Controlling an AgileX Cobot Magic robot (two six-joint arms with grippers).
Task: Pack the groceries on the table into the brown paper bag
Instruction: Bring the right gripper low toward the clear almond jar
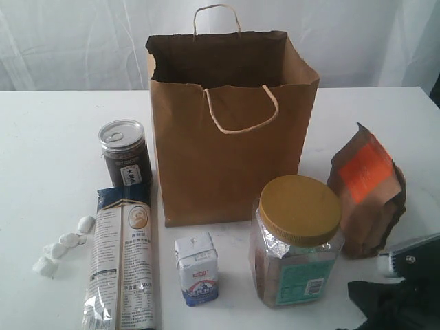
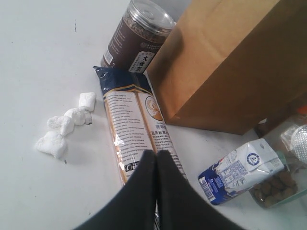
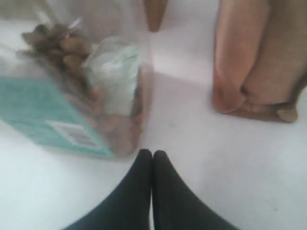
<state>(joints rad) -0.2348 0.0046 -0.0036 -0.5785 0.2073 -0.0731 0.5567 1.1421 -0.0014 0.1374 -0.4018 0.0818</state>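
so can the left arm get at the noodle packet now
Probably yes: the left gripper is held up just short of the noodle packet with nothing between, though its jaws are shut and must open first.

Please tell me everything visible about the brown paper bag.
The brown paper bag is kraft paper, standing upright on the white table with its mouth open. Its top rim is ragged, torn at one corner. Of two pale cord handles, the rear stands up and the front hangs down the front face. The inside looks dark. The dark jar stands close beside it; contact cannot be told.
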